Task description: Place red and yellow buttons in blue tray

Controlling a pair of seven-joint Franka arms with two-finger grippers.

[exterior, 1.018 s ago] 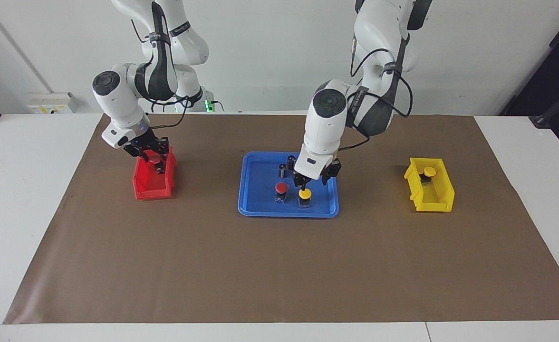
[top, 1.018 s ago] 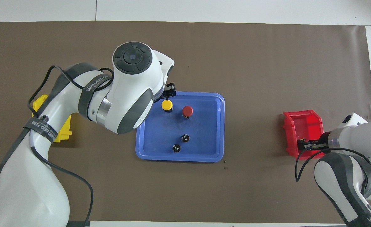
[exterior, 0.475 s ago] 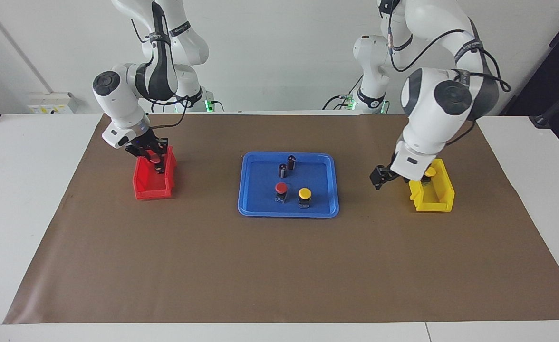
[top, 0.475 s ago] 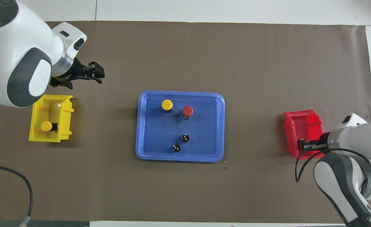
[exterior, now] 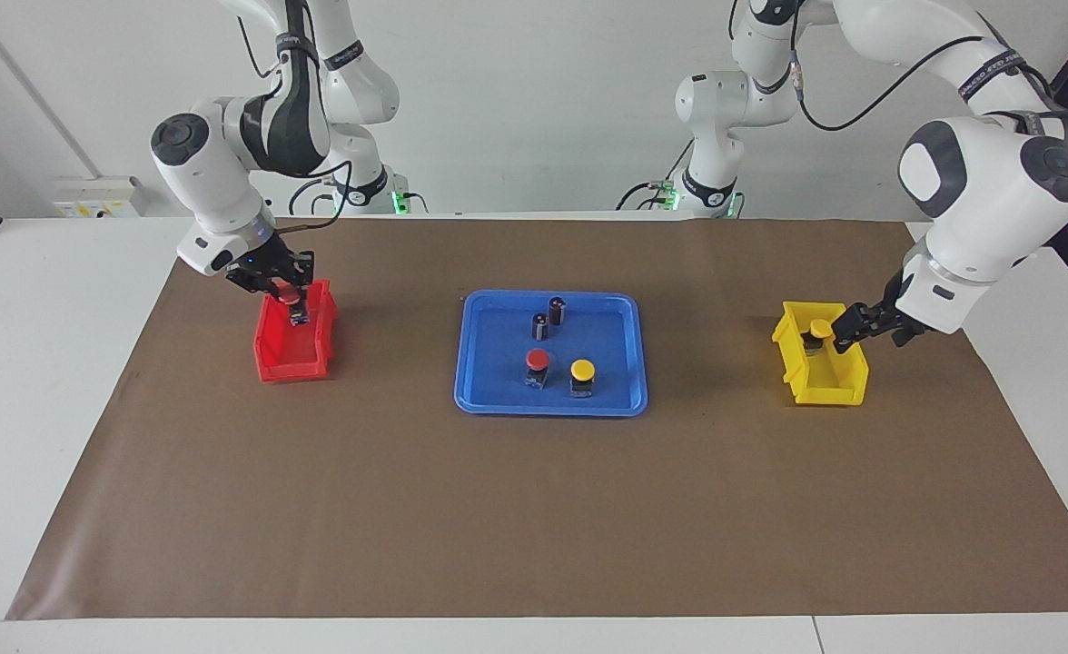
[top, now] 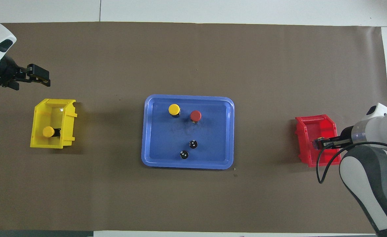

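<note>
Buttons split: a red button (exterior: 538, 361) and a yellow button (exterior: 582, 371) stand in the tray (exterior: 489, 386) at frame centre.
I see another yellow one (exterior: 819, 330) in the yellow bin (exterior: 826, 386) at right, my left gripper (exterior: 872, 322) over that bin's edge, fingers spread and empty. At left my right gripper (exterior: 286, 289) is clamped on another red one (exterior: 292, 298) over the red bin (exterior: 291, 359). Two black cylinders (exterior: 548, 317) share the tray.

The blue tray (exterior: 498, 400) is showing smooth, slightly glossy plastic. The red bin (exterior: 272, 361) and yellow bin (exterior: 826, 389) are looking like the same shiny moulded plastic. A matt brown paper sheet (exterior: 534, 518) is covering the smooth white table (exterior: 34, 381).
</note>
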